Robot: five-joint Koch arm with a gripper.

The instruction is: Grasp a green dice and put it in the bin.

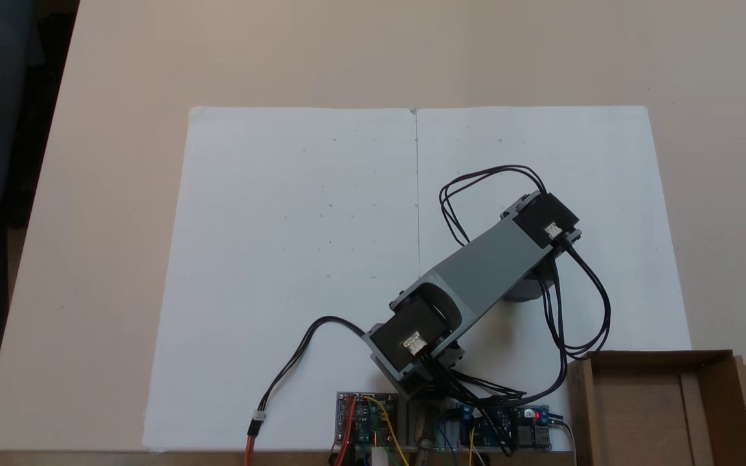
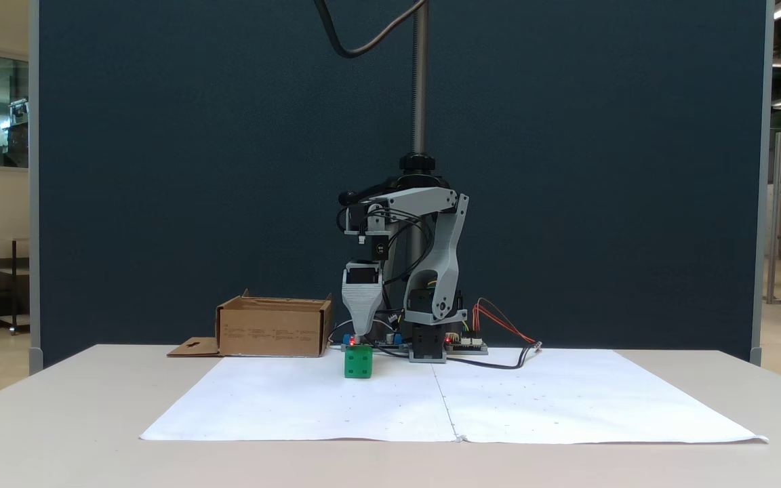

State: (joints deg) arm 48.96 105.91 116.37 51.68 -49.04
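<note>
Green dice point(image 2: 358, 361) is sitting on the white paper point(image 2: 282, 400) directly beneath my gripper point(image 2: 361, 337), whose tip is hovering just above its top, though I am failing to tell whether the fingers are spread, with the bin point(image 2: 274, 327) waiting alongside.

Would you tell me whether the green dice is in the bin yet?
Not yet: the green dice sits on the white paper, outside the bin.

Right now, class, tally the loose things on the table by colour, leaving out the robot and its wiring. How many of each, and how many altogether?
Green: 1, the small green plastic dice
Brown: 1, the brown corrugated cardboard box
White: 2, the white paper sheets laid edge to edge
Total: 4
</note>
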